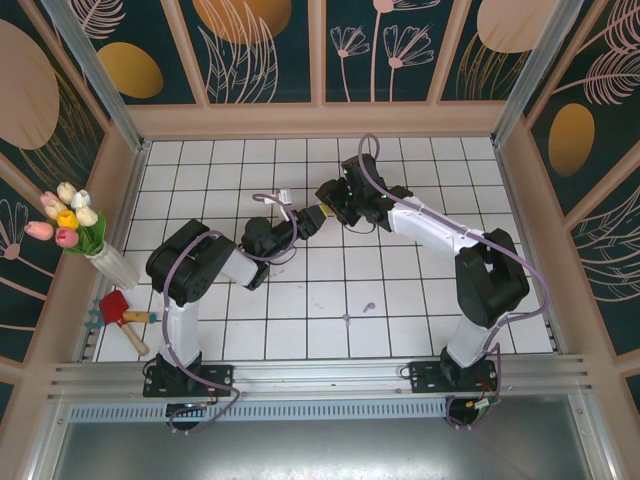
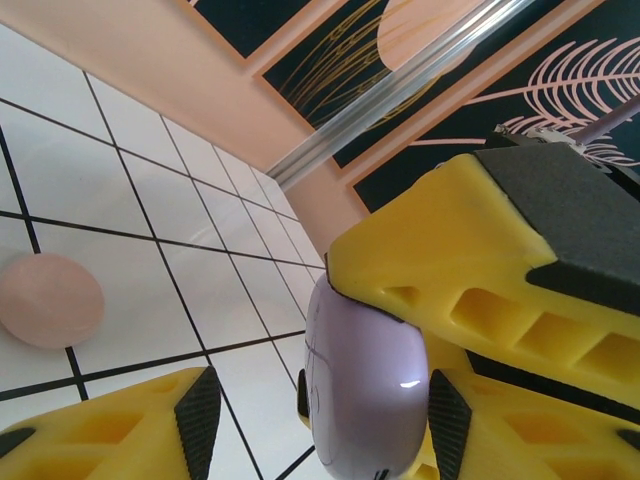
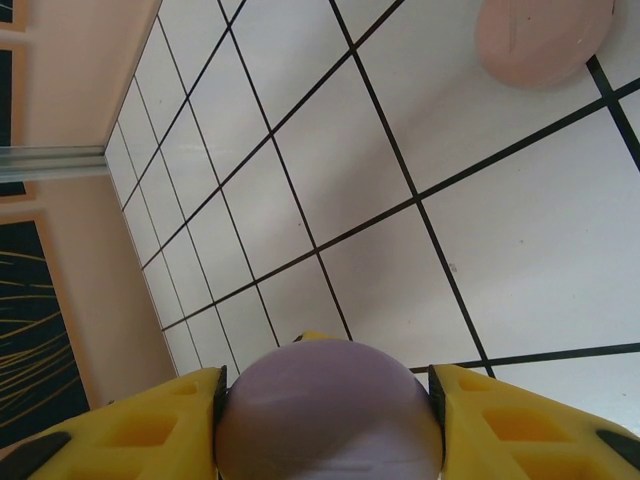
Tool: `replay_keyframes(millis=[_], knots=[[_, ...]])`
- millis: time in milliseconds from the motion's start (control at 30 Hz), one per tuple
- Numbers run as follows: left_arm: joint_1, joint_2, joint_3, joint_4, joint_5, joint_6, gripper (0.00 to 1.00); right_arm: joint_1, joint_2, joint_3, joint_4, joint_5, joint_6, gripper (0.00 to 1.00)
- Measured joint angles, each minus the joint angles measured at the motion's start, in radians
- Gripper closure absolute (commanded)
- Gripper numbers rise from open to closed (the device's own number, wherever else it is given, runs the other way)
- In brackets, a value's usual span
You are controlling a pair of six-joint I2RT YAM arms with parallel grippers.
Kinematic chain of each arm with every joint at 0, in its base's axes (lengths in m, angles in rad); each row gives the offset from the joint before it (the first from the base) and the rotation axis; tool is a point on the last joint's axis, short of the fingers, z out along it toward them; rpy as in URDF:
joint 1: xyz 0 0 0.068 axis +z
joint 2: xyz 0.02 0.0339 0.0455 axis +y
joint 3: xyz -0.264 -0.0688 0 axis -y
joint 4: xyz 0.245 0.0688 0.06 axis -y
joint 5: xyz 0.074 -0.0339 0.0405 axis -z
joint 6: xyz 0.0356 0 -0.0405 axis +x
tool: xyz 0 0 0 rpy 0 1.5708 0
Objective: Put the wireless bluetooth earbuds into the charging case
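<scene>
The purple charging case (image 3: 330, 415) is pinched between the right gripper's (image 3: 325, 395) fingers, above the tiles. The left gripper (image 2: 322, 415) straddles the case, jaws spread, one pad clear of it. A pink disc (image 2: 48, 300) lies near the case. Two tiny purple earbuds (image 1: 368, 306) lie nearer the arm bases.

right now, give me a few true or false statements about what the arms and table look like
1. The right end effector grips a purple case between its fingers. True.
2. The left end effector is shut with nothing between its fingers. False: its fingers stand open around the purple case, with a gap on one side.
3. A pink disc lies on the tiled table. True.
4. The tulips stand at the table's right edge. False: they stand at its left edge.
</scene>
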Motion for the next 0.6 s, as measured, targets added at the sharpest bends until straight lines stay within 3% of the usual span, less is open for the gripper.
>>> replay_keyframes(millis=[267, 600], knots=[[-0.002, 0.020, 0.019, 0.000, 0.001, -0.007, 0.50, 0.000, 0.000, -0.010, 0.006, -0.007, 0.003, 0.60], [-0.009, 0.029, 0.038, 0.013, 0.003, -0.017, 0.72, -0.006, 0.000, -0.015, 0.014, -0.006, 0.007, 0.60]])
